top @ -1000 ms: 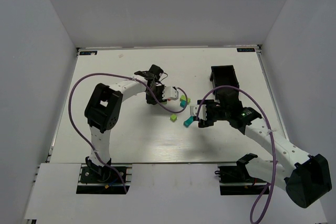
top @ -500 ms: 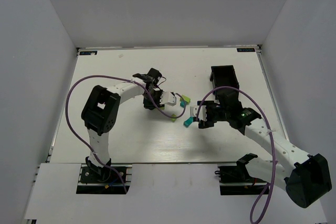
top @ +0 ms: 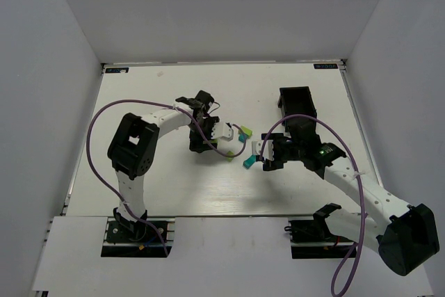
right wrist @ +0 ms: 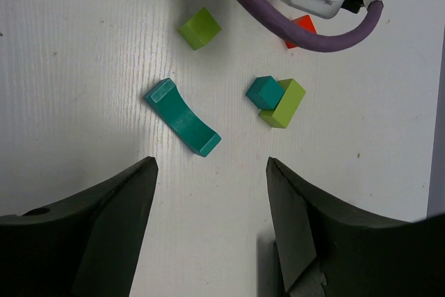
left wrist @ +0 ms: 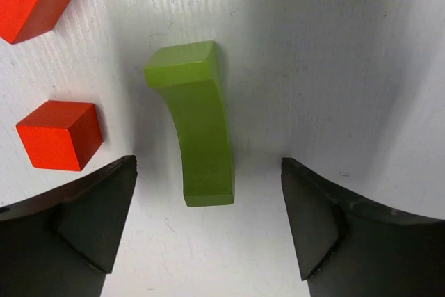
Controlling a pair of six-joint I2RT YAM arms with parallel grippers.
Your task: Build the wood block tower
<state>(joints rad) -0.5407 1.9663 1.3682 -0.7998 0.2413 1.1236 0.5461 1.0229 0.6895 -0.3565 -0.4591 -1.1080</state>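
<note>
Loose wooden blocks lie on the white table; no wood block tower stands. In the left wrist view a lime-green arch block (left wrist: 198, 119) lies flat between the fingers of my open left gripper (left wrist: 207, 172), untouched, with two red cubes (left wrist: 59, 135) to its left. My right gripper (right wrist: 210, 165) is open and empty, just short of a teal arch block (right wrist: 182, 117). Beyond it a teal cube (right wrist: 264, 92) touches a lime-green bar (right wrist: 284, 103), and a lime cube (right wrist: 199, 28) lies apart. From above, the left gripper (top: 221, 135) and right gripper (top: 259, 149) flank the cluster.
A black rectangular bin (top: 297, 102) stands at the back right, behind my right arm. The left arm's purple cable (right wrist: 278, 29) loops over the blocks, with a red cube (right wrist: 300, 29) half hidden under it. White walls enclose the table (top: 174, 186).
My left gripper has moved slightly across the table and opened, leaving the lime-green arch block lying between its fingers. The right arm has hardly moved.
</note>
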